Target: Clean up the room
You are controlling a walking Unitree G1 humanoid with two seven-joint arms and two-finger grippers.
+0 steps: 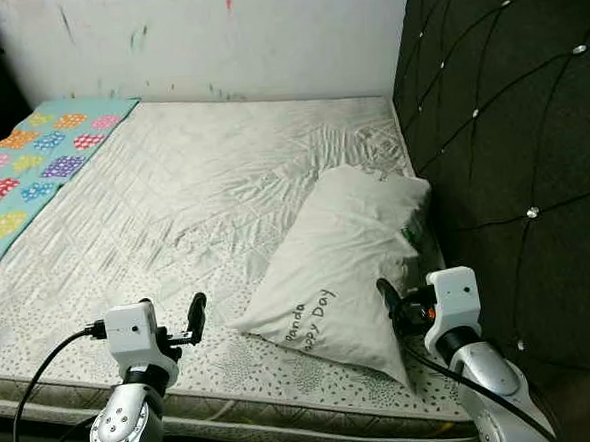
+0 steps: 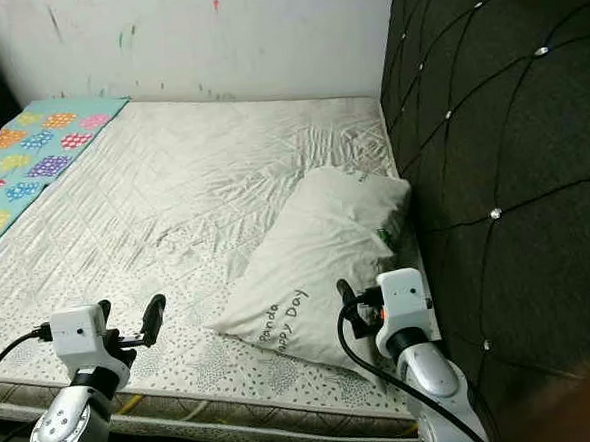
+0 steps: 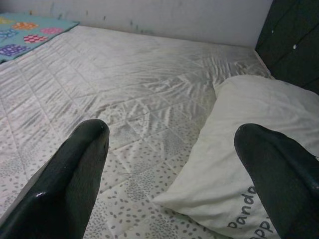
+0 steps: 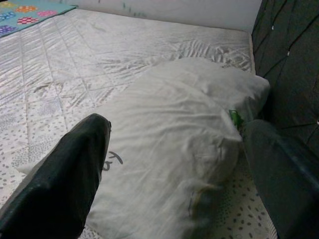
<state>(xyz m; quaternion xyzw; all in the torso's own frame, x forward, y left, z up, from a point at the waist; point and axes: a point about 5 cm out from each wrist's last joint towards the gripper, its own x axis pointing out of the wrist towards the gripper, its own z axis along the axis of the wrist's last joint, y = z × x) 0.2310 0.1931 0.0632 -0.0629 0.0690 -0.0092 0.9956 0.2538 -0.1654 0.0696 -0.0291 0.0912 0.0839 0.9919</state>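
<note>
Both arms are silver metal with rounded, jointed segments, each ending in a boxy white wrist housing. The left gripper and right gripper carry long, glossy black fingers with rounded tips. Black cables loop from each white housing back along the arm.

Bed bears pillow, perhaps blanket.

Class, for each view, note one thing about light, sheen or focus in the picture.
Left eye view: even light, sharp; studs on the headboard glint. Right eye view: same, with a blurred brown patch in the bottom right corner. Left wrist view: sheen on the mattress; near fingers soft. Right wrist view: pillow clear, fingers blurred.
</note>
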